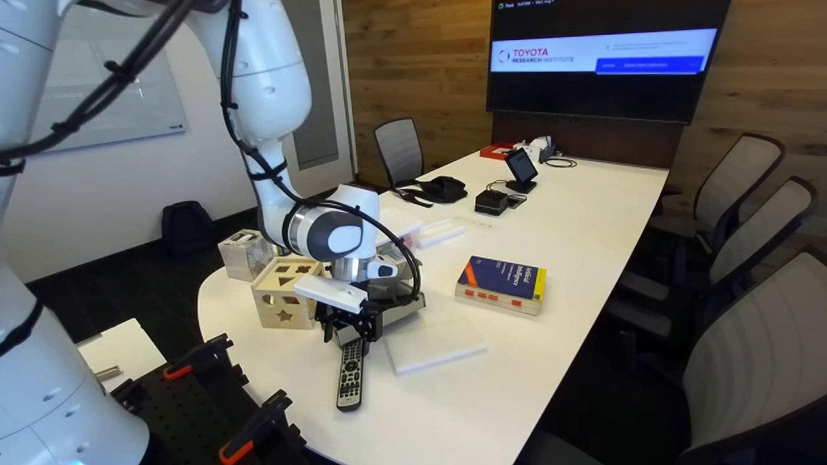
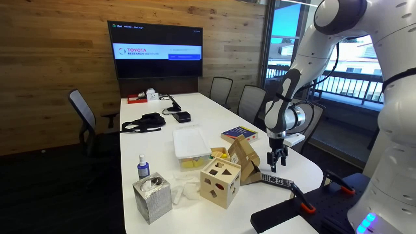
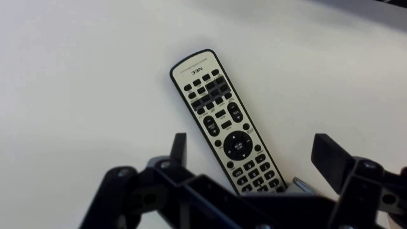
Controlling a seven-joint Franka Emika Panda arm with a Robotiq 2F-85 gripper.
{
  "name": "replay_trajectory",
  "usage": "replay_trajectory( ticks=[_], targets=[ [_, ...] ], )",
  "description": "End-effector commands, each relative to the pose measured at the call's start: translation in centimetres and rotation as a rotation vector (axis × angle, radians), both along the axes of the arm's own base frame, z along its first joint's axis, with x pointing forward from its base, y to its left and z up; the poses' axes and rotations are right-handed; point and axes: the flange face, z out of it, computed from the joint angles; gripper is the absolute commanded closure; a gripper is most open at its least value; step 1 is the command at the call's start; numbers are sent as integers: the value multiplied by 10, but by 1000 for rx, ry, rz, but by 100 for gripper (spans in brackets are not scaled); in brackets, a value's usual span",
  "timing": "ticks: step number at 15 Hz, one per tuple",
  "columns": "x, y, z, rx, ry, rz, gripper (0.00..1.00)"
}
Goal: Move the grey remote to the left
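Remote (image 3: pixel 227 124) lies on the table (image 1: pixel 439 416), one end close by the carton (image 2: pixel 247 155). Gripper (image 3: pixel 251 149) is above it, jaws apart, nothing held. Assessment: approach appears well advanced; grasp, leftward move and release appear outstanding.

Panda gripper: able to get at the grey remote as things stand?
Likely yes: the gripper hangs open above the grey remote, whose middle lies uncovered in the wrist view. The cardboard box close to one end might crowd a grasp there.
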Motion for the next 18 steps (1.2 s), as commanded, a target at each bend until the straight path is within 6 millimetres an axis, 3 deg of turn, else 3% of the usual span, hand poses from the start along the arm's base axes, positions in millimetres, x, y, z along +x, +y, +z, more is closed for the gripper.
replay_trajectory(
  ticks=[1,6,12,13,14,18],
  targets=[
    [16,-1,-31,22,5,37,0],
    [24,0,-66,43,33,61,0],
    [17,3,-97,81,45,26,0],
    [16,3,-101,87,43,10,25],
    [15,1,-102,86,37,-3,26],
    [13,-3,-98,92,15,-35,55]
  ],
)
